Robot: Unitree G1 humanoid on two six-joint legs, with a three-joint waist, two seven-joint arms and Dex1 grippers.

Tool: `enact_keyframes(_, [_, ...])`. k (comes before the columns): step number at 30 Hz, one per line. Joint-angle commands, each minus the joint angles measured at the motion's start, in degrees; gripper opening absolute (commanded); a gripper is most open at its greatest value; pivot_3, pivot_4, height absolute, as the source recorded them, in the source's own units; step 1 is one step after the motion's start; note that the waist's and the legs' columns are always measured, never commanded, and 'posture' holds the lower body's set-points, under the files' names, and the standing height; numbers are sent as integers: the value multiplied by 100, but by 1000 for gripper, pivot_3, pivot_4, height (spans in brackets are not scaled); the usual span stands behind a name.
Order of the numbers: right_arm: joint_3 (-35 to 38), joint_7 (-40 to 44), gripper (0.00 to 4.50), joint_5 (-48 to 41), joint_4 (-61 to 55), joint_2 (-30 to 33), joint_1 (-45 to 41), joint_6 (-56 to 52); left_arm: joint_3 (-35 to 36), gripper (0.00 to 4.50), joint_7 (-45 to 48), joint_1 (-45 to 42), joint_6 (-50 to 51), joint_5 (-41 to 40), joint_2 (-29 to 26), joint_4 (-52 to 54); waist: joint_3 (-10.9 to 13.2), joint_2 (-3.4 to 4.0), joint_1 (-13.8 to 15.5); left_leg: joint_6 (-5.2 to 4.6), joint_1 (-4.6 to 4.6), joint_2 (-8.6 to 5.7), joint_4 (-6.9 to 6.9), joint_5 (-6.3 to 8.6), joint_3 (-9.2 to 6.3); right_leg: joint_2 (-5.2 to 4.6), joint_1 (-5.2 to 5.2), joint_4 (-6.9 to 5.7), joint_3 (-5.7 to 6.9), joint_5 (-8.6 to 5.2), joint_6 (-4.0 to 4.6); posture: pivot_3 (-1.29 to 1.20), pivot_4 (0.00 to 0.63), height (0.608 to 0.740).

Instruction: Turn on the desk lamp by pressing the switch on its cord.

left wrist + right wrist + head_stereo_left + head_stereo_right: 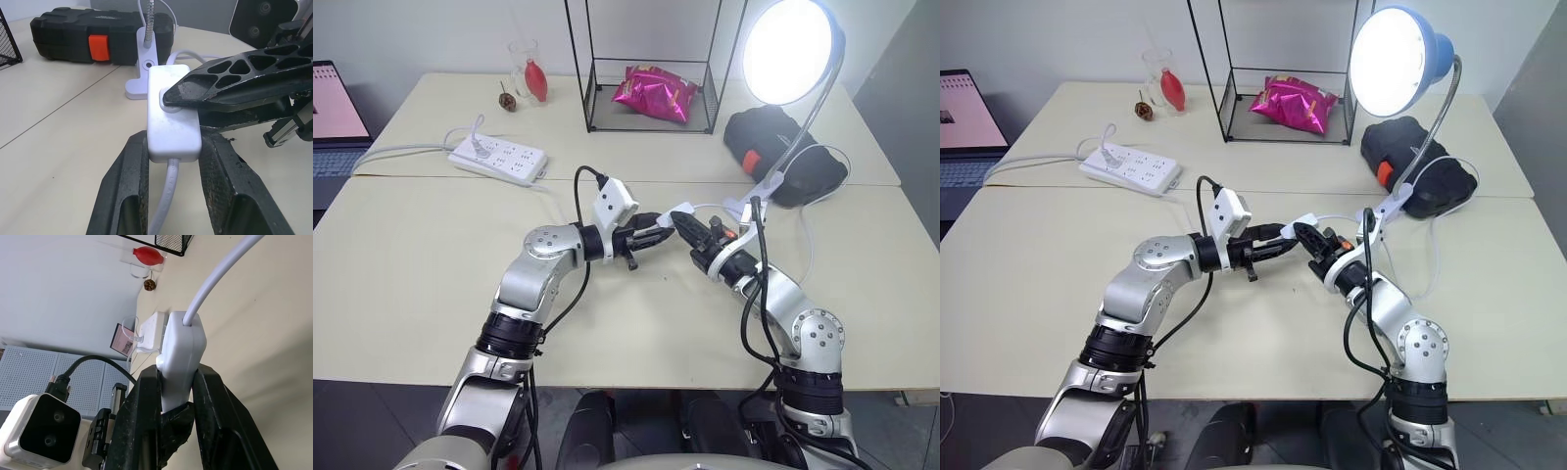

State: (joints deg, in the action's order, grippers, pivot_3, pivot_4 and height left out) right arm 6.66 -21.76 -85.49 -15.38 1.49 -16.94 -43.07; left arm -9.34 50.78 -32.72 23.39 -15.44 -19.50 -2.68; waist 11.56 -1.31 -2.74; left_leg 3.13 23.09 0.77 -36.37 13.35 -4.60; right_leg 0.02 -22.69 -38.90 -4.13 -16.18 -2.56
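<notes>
The desk lamp [790,49] stands at the back right on its white clamp base [759,191], with its round shade glowing brightly. Both grippers meet above the middle of the table at the switch [171,127], a small white oblong box on the thin white cord [164,205]. My left gripper [658,233] is shut on the switch's sides. My right gripper [687,227] is shut on the switch [182,352] from the other end, and one of its black fingers [230,78] presses on the rocker. The cord [220,274] runs off toward the lamp.
A white power strip [497,160] lies at the back left, near a laptop [333,108]. A black wire rack [651,117] holds a pink snack bag [654,93]. A black case with an orange latch [783,147] sits behind the lamp's clamp. A glass [524,64] stands at the far edge.
</notes>
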Motion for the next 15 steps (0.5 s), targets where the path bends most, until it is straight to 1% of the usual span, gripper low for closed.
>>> enact_keyframes(1, [-40,-7,511,75,-99,63,-6,-15,12,1085,33,-70,-85,-67,6,240,0,0,0,0,0,0,0,0,0,0,0,0,0,0,0,0,150,740])
enact_keyframes(13, [-53,158,511,206,-107,140,65,-30,21,1085,22,-105,-99,-64,22,216,0,0,0,0,0,0,0,0,0,0,0,0,0,0,0,0,150,740])
enact_keyframes(14, [-59,183,1219,206,-117,146,81,-34,22,1085,21,-104,-98,-64,21,218,0,0,0,0,0,0,0,0,0,0,0,0,0,0,0,0,150,740])
enact_keyframes(15, [-73,218,1365,217,-134,164,100,-46,25,1085,19,-104,-96,-64,21,220,0,0,0,0,0,0,0,0,0,0,0,0,0,0,0,0,150,740])
